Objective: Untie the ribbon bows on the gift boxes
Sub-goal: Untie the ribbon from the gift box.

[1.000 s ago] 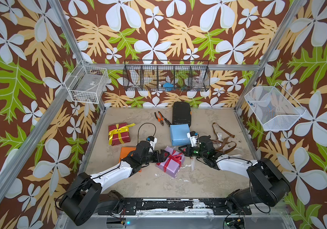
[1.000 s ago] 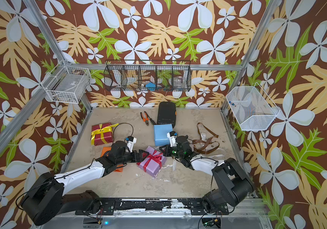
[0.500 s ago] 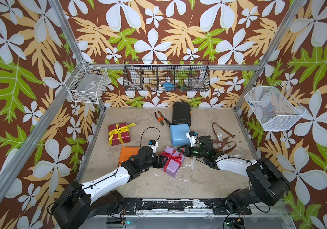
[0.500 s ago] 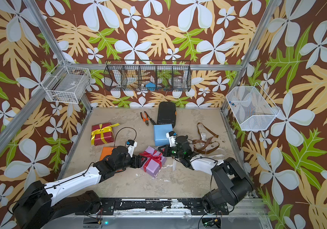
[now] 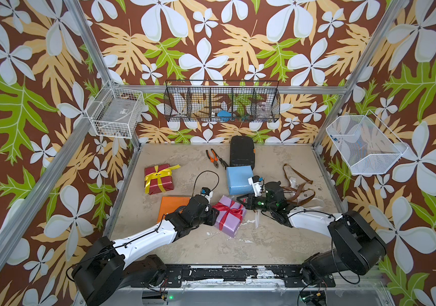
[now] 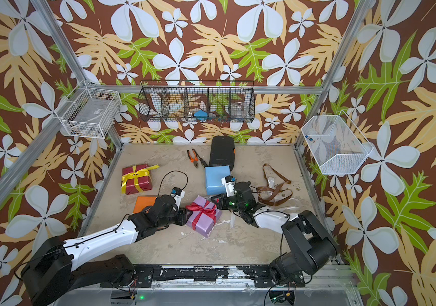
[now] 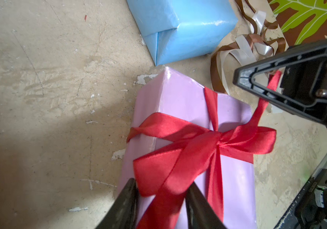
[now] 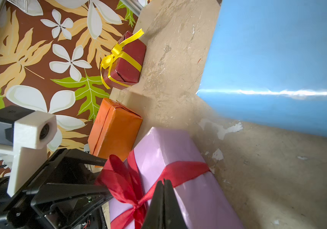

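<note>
The lilac paper-wrapped gift box (image 5: 234,225) sits near the middle of the beige worktop (image 5: 198,246), skewed to its edges, with the red satin ribbon bow (image 7: 218,139) tied on top. The right gripper (image 8: 163,183) has its jaws together on one tail of the bow, which runs taut from the knot. The left gripper (image 7: 161,189) straddles ribbon on the knot's opposite side; whether it pinches I cannot tell.

Satin is soft and slick, and the box looks light, so I judge a pull would drag the box unless it is braced. Take a tail, not a loop.

Bare worktop toward the front edge gives pulling room. The light blue box (image 5: 239,180) crowds behind the right gripper, the orange box (image 5: 171,208) lies beside the left arm, and loose brown and white ribbons (image 5: 297,190) lie toward the right edge.
</note>
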